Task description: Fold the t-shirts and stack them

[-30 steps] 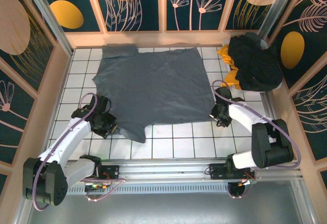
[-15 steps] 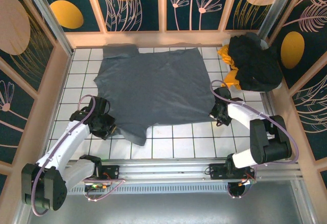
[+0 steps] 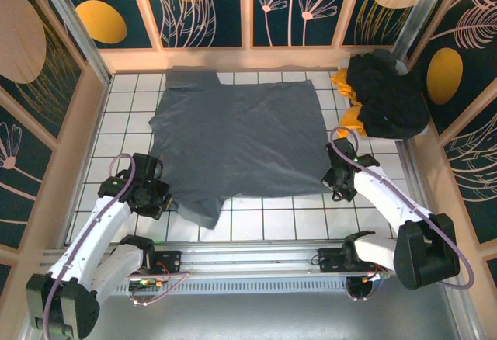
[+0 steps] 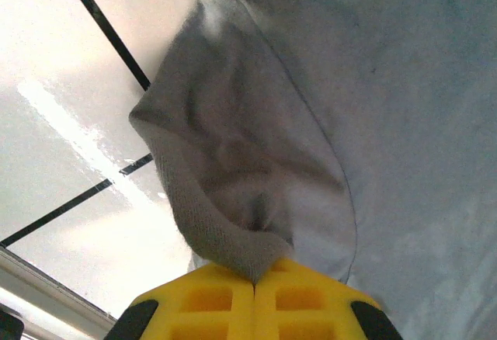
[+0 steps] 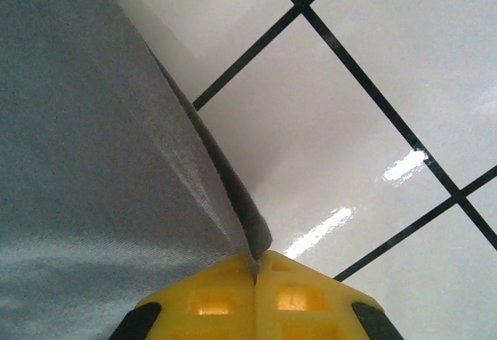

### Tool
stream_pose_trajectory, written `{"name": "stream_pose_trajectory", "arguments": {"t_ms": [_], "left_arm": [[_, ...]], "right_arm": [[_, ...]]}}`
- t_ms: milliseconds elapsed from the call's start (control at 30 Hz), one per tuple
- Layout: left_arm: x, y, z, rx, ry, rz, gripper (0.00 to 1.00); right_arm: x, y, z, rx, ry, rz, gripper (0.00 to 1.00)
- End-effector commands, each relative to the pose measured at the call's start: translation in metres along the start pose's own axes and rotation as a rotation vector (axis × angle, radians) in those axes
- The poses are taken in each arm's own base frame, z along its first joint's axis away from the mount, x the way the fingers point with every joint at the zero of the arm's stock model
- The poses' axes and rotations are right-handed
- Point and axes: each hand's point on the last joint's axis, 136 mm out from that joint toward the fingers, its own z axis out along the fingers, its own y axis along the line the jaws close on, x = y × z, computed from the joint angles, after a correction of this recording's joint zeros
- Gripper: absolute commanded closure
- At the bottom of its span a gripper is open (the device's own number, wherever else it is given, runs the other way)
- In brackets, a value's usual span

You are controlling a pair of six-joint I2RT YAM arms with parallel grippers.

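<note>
A slate grey-blue t-shirt [image 3: 237, 134] lies spread flat across the white tiled table. My left gripper [image 3: 163, 197] is shut on its near left sleeve [image 4: 233, 200], the cloth bunched between the yellow fingertips [image 4: 225, 293]. At the shirt's near right corner my right gripper [image 3: 335, 178] is shut on the hem [image 5: 233, 216], which runs taut away from the yellow fingertips [image 5: 303, 297]. A heap of black t-shirts [image 3: 388, 95] with a yellow-orange t-shirt [image 3: 347, 91] beneath lies at the far right corner.
Wooden walls with dark patterned panels [image 3: 202, 6] fence the table on three sides. A metal rail [image 3: 256, 266] with both arm bases runs along the near edge. Bare white tiles [image 3: 272, 220] lie between the shirt and the rail.
The right gripper closed on the shirt's near right corner. Both grippers moved only a little and the shirt now lies much as before, its right edge about where it was.
</note>
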Motion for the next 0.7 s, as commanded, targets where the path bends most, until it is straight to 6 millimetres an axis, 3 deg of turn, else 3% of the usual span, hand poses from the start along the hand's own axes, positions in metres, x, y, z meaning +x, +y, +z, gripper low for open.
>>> {"name": "stream_pose_trajectory", "arguments": {"t_ms": [0,233,333,367,667], "left_arm": [[-0.011,-0.024,-0.010,0.033,-0.052,0.006,1.00],[-0.036,-0.110,-0.036,0.198,-0.159,0.019,1.00],[-0.043,-0.137,-0.034,0.225,-0.178,0.028,1.00],[-0.046,-0.154,-0.041,0.254,-0.187,0.045,1.00],[-0.074,-0.212,-0.043,0.259,-0.286,0.150,1.00]], "right_arm": [[-0.002,-0.001,-0.003,0.028,0.015,-0.003,1.00],[-0.026,0.033,-0.010,-0.040,-0.008,-0.006,1.00],[-0.038,0.044,-0.012,-0.056,-0.022,0.005,1.00],[-0.044,0.048,-0.012,-0.060,-0.028,0.010,1.00],[-0.093,0.084,-0.010,-0.074,-0.082,0.009,1.00]]}}
